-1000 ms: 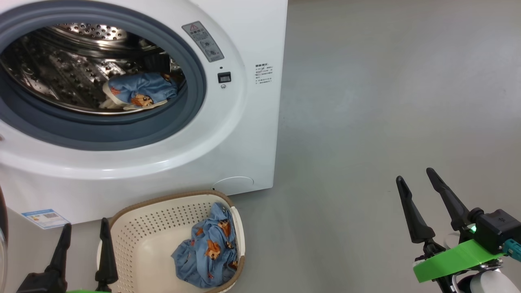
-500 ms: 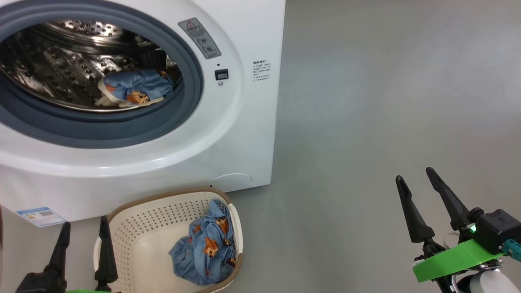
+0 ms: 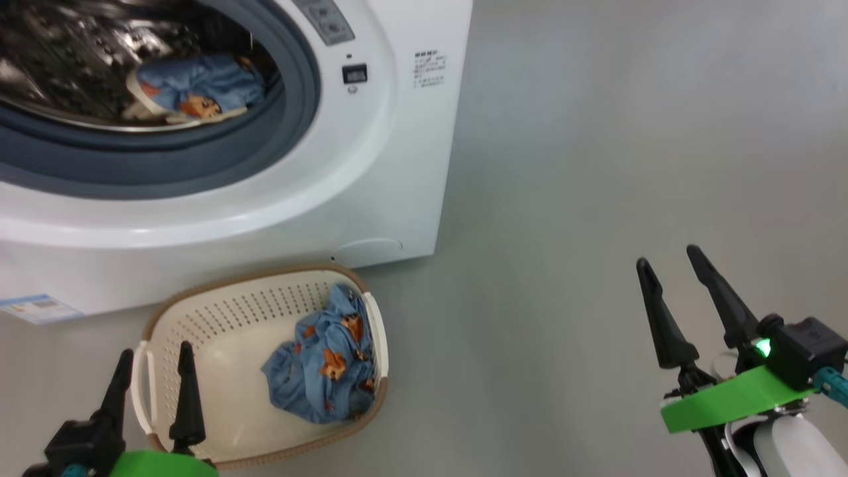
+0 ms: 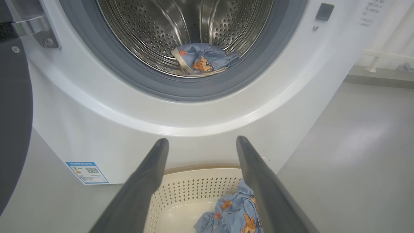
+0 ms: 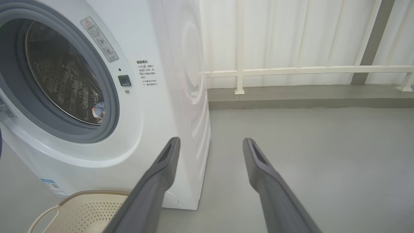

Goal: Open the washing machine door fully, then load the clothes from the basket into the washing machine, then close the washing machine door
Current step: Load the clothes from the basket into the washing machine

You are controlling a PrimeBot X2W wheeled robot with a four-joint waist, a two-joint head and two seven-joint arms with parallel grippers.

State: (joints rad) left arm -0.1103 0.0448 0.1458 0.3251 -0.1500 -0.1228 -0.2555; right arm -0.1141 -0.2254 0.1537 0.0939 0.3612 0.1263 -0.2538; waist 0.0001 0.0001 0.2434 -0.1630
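Grey floor (image 3: 596, 165) carries the basket (image 3: 218, 283) of clothes (image 3: 324, 364) before the washing machine (image 3: 397, 165); left gripper (image 3: 156, 351) and right gripper (image 3: 666, 257) hover, jaws wide, empty.

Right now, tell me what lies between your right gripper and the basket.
Bare grey floor, as the head view shows: nothing stands on the stretch between the right gripper and the basket.
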